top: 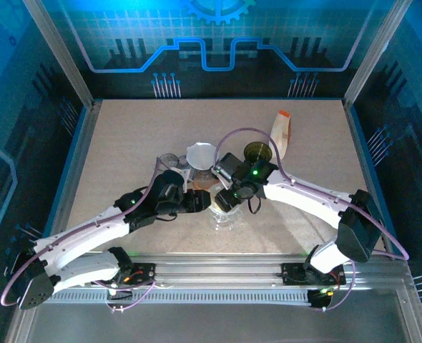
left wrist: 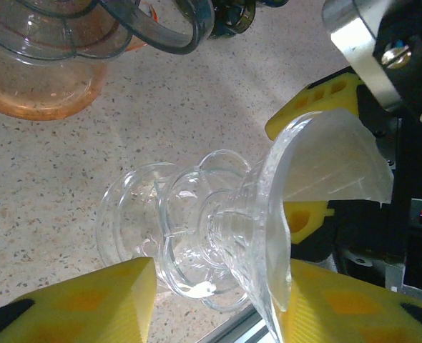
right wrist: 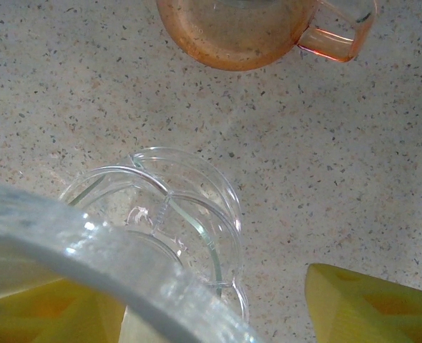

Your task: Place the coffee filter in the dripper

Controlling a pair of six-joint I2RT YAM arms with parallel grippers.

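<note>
Two right fingers (left wrist: 318,100) are apart by the filter (left wrist: 332,161) inside the dripper (left wrist: 197,229). Whether the flanking left fingers (left wrist: 82,307) grip it cannot be told.

The dripper (left wrist: 211,236) sits between the fingers of the left end effector (left wrist: 218,289), the coffee filter (left wrist: 340,164) at its mouth on its right, between the fingers of the right end effector (left wrist: 311,161), and a handled cup (right wrist: 232,32) on the desk (top: 125,143) just behind the dripper.

A speckled beige table (top: 125,143) carries a glass dripper (top: 224,213) near the front. Behind lie an orange cup (right wrist: 232,32), a dark dish (top: 257,151) and a white packet (top: 284,132).
</note>
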